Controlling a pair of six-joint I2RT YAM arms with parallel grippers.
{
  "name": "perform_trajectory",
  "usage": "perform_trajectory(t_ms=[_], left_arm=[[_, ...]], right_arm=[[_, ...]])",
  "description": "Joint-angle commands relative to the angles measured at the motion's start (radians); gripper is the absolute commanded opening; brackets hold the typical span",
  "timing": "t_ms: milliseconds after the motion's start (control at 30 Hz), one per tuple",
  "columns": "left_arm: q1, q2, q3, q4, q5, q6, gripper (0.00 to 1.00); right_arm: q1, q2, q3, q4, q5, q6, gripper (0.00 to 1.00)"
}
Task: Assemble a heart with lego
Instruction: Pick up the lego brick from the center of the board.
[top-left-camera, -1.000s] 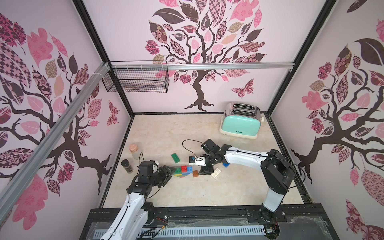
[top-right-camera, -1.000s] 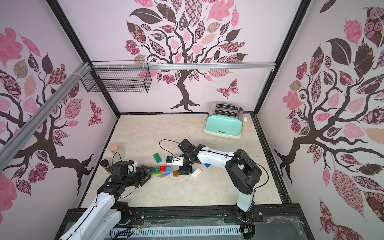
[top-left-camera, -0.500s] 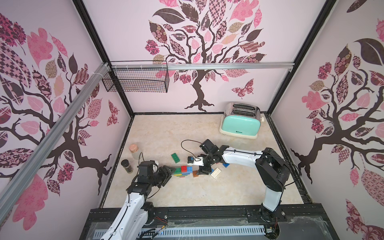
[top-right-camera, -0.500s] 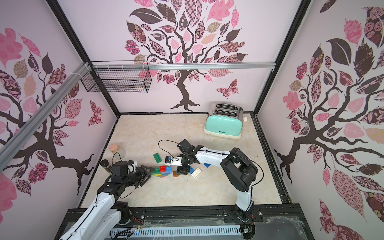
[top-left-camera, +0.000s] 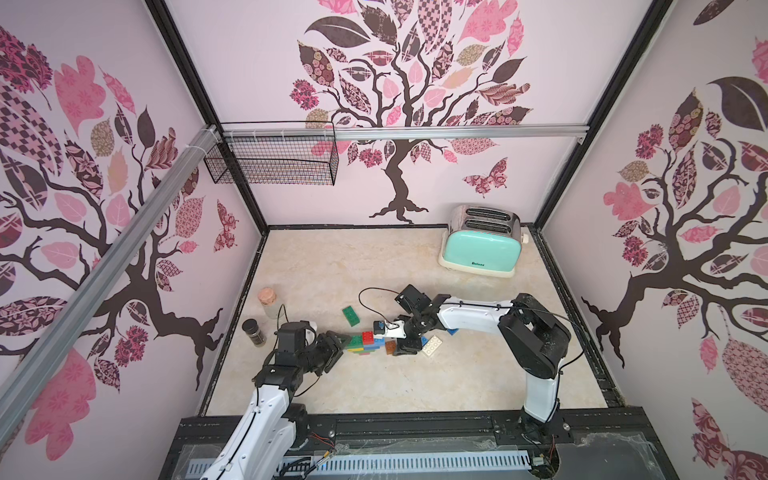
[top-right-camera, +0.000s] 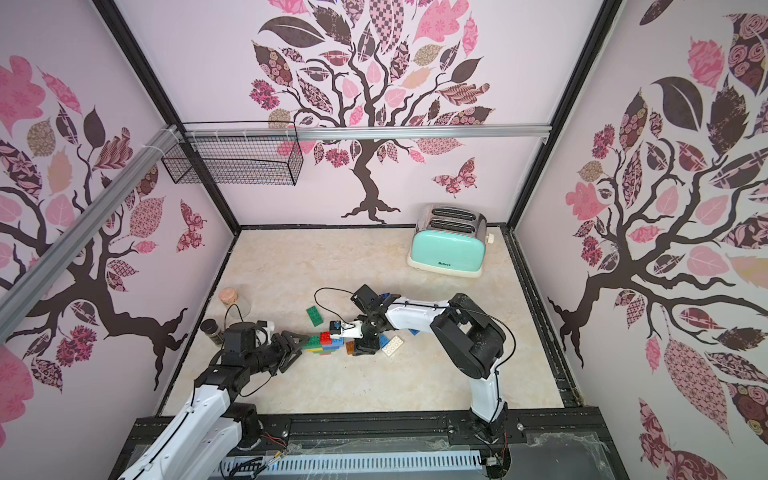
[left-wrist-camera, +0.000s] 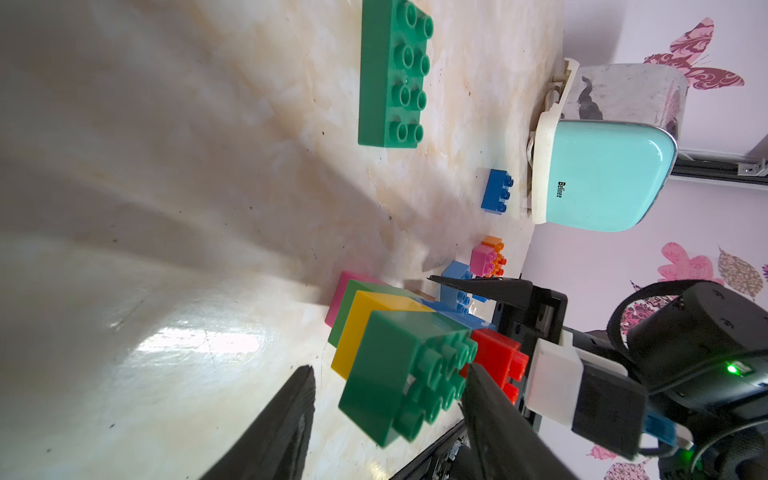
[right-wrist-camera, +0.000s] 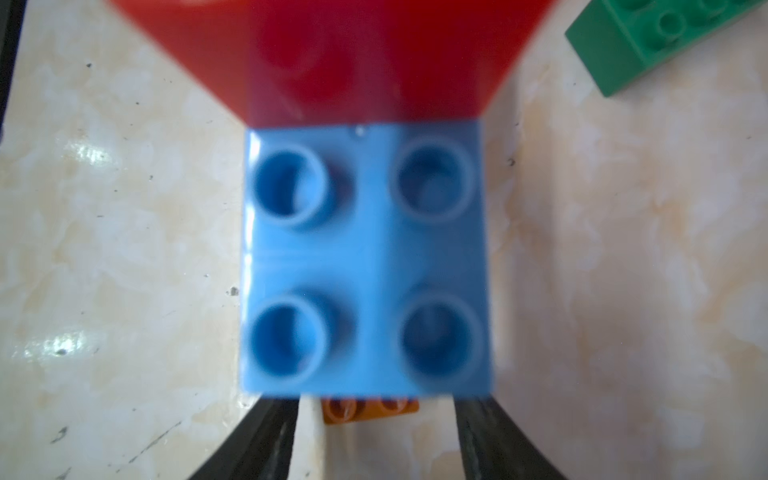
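Two grippers at the lego cluster (top-left-camera: 368, 344), near middle of the marble tabletop (top-left-camera: 374, 266).
Far back right, well apart: mint toaster (top-left-camera: 482, 249). On the left arm's side, left gripper (left-wrist-camera: 390, 370) with fingers parted around a green square brick (left-wrist-camera: 399, 386) — gripping or merely straddling, cannot tell. On the other side, right gripper (top-left-camera: 406, 351) angled down, fingers apart, tips hidden behind a light blue brick (right-wrist-camera: 365, 257); hold, if any, cannot tell. Loose nearby: green oblong brick (top-left-camera: 351, 315), white brick (top-left-camera: 432, 345), and a small orange brick (right-wrist-camera: 370, 409) seen between the right fingers.
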Motion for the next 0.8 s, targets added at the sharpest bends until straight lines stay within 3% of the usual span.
perform_trajectory(t_ms=[0,367,767], left_arm=[[0.004,-0.004,0.027,-0.001,-0.003,0.011,0.60],[0.006,-0.003,0.025,-0.002,-0.005,0.011,0.60],[0.006,-0.005,0.027,-0.003,-0.005,0.013,0.60]], right_arm=[[0.011,0.026,0.033,-0.027,0.002,0.000,0.60],[0.015,0.040,0.053,-0.060,-0.007,-0.002,0.47],[-0.014,-0.015,0.032,-0.082,-0.021,-0.005,0.38]])
